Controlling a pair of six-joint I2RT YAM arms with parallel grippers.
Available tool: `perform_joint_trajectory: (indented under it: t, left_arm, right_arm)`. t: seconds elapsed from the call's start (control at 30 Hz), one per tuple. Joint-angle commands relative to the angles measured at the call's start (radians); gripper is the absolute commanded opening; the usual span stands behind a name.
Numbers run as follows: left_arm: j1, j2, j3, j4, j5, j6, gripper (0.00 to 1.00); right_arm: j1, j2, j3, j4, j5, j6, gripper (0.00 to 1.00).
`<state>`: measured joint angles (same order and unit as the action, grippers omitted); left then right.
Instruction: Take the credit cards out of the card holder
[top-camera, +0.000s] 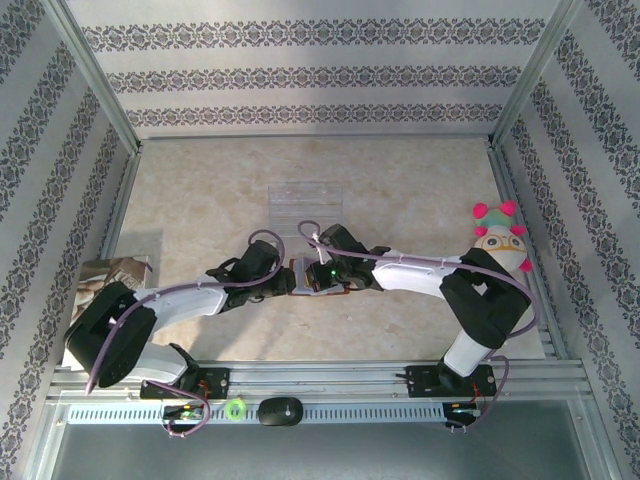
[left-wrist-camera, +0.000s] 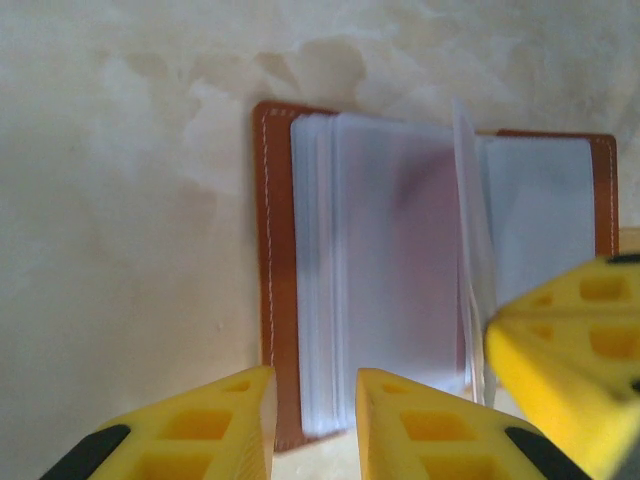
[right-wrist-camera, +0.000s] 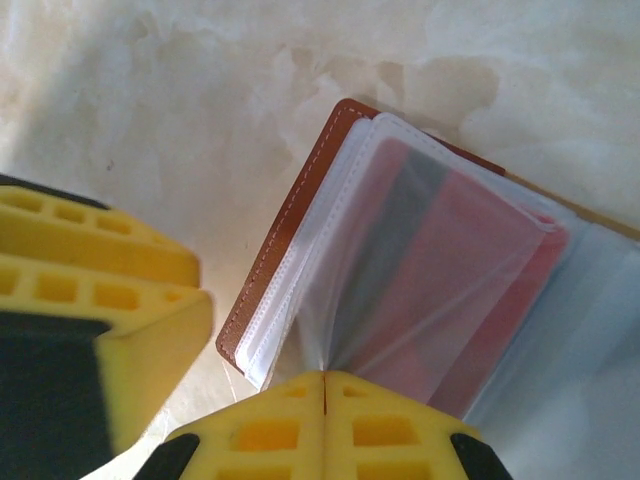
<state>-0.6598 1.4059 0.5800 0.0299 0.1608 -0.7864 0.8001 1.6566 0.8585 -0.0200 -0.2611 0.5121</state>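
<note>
The card holder (left-wrist-camera: 268, 250) lies open on the table (left-wrist-camera: 120, 200), about midway between the left and right edges and nearer the near edge than the far one, with both hands meeting over it. The right hand (right-wrist-camera: 325, 385) is closed tight. The plastic pockets gather to a point right at its fingertips, so it appears to pinch a clear sleeve leaf (left-wrist-camera: 468, 230) and hold it up off the stack. Through the fanned pockets a red card (right-wrist-camera: 470, 250) shows, with a black stripe across it, inside its sleeve. The left hand (left-wrist-camera: 312, 385) holds nothing. Its jaws stand a narrow way apart at the holder's end, straddling the corner of the sleeve stack; whether they touch it I cannot tell. In the left wrist view the holder's stitched long edge runs straight away from that hand, so the red card lies directly ahead of it and the left hand is the free one to draw it out. Which side the pocket mouths open on is not visible. Bare table lies beyond the holder toward the far edge, up to a clear ridged tray (top-camera: 308, 195).
</note>
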Motion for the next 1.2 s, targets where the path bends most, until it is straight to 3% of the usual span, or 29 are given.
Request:
perform_joint_trajectory:
  t: [0.0,0.3,0.4,0.5,0.87,1.17]
  left_arm:
    - [-0.021,0.046,0.045,0.049,-0.012,0.001,0.27]
    - [-0.032,0.170,0.099,0.056,0.009,-0.013,0.25]
    - [-0.038,0.185,0.111,0.066,0.016,-0.016,0.25]
    - [-0.050,0.186,0.133,0.059,0.019,-0.010,0.25]
    - [-0.110,0.216,0.244,-0.038,0.036,0.035,0.26]
    - [-0.137,0.279,0.330,-0.143,0.063,0.064,0.26]
  right_arm:
    - [-0.007,-0.040,-0.026,0.056,-0.032,0.029,0.00]
    - [-0.013,-0.070,-0.059,0.066,-0.029,0.041,0.02]
    - [-0.015,-0.099,-0.076,0.064,-0.014,0.055,0.21]
    - [-0.015,-0.158,-0.103,0.054,0.033,0.060,0.30]
    - [-0.072,-0.333,-0.213,-0.064,0.227,0.140,0.32]
    - [-0.120,-0.423,-0.247,-0.114,0.242,0.129,0.36]
